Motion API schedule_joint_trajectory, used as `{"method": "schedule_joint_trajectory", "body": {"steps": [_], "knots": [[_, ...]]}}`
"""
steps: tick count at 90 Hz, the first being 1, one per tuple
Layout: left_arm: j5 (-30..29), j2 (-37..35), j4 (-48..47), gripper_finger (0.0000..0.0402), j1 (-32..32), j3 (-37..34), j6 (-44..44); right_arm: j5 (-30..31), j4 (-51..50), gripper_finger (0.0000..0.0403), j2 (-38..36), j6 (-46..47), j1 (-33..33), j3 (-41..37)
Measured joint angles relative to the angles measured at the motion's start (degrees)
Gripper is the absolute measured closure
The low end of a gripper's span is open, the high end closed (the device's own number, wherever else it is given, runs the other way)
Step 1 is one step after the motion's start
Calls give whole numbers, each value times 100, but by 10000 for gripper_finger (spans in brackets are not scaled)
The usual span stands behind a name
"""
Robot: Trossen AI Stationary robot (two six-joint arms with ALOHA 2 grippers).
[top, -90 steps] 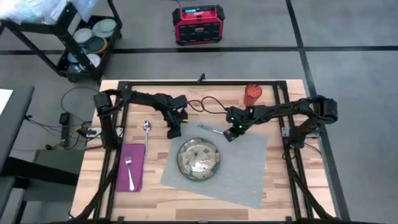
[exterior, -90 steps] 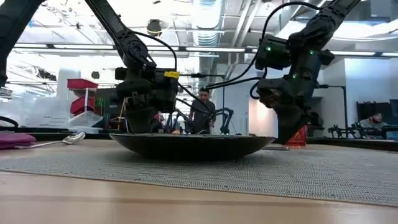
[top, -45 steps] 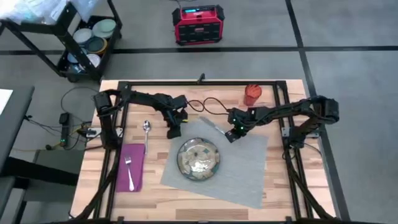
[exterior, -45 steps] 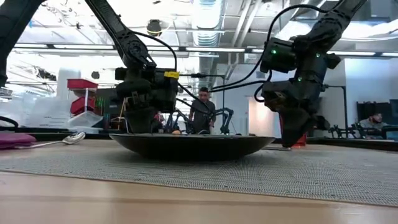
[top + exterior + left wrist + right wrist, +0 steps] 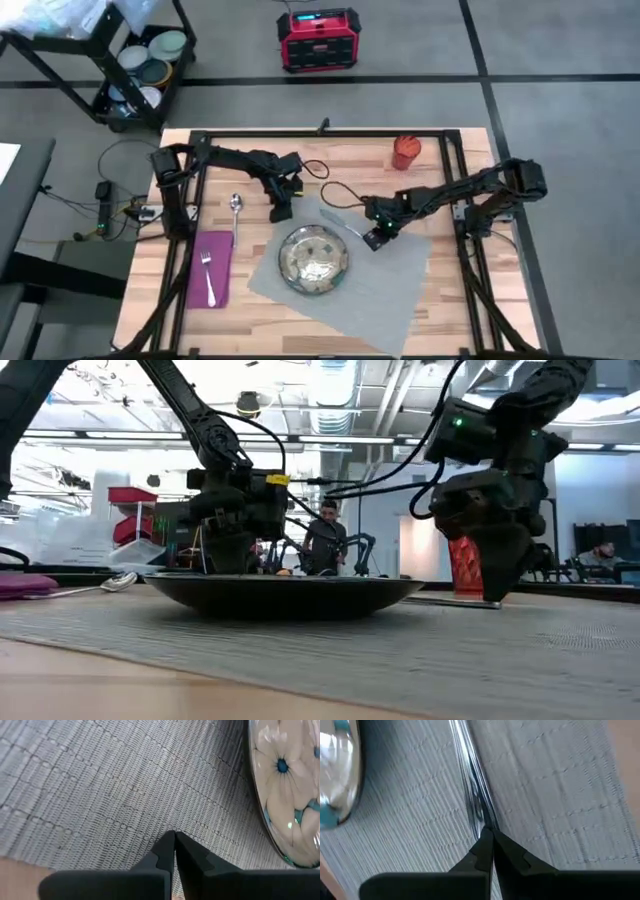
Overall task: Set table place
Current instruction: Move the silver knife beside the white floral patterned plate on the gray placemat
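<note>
The right gripper was down on the grey mat, just right of the plate, its fingers clenched together on the near end of the knife. Only the right wrist view made that grasp plain; there the steel blade ran away from the fingertips across the ribbed weave, with the plate's rim at the edge. From above, the knife showed only as a thin bright sliver lying slantwise on the mat beside the plate. The low view gave what neither did: the gripper reaching down to mat level, and the knife lying flat under it.

The left gripper waited at the mat's far left corner, its fingers pressed shut on nothing, hovering over the mat near the plate's flowered rim.

On the bare table, to the left of the mat, the fork lay on the magenta napkin, and the spoon lay just beyond it. Farthest off, near the back edge on the right, stood the orange cup. Beyond the table, the low view showed a person in the room.
</note>
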Motion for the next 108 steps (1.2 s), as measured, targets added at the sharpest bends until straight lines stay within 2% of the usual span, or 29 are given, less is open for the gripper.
{"method": "schedule_joint_trajectory", "body": {"steps": [25, 45, 72, 79, 97, 108], "knots": [[0, 0, 2, 401, 0, 0, 4, -302, -31, 403, -103, 628, 824, -20], [1, 0, 2, 401, 13, 0, 91, -453, -193, 403, -275, 875, 1238, -32], [51, 2, 14, 401, 100, 0, 151, -598, 386, 403, -289, 1924, 2037, -17], [92, 2, 61, 401, 149, 0, 132, -369, 331, 403, -349, 2227, 2225, -17], [108, 2, 98, 401, 254, 0, -130, 889, -404, 403, -652, 3272, 2446, -6], [26, 2, 105, 401, 254, 0, -203, 1007, -731, 403, -616, 3346, 2406, -49]]}}
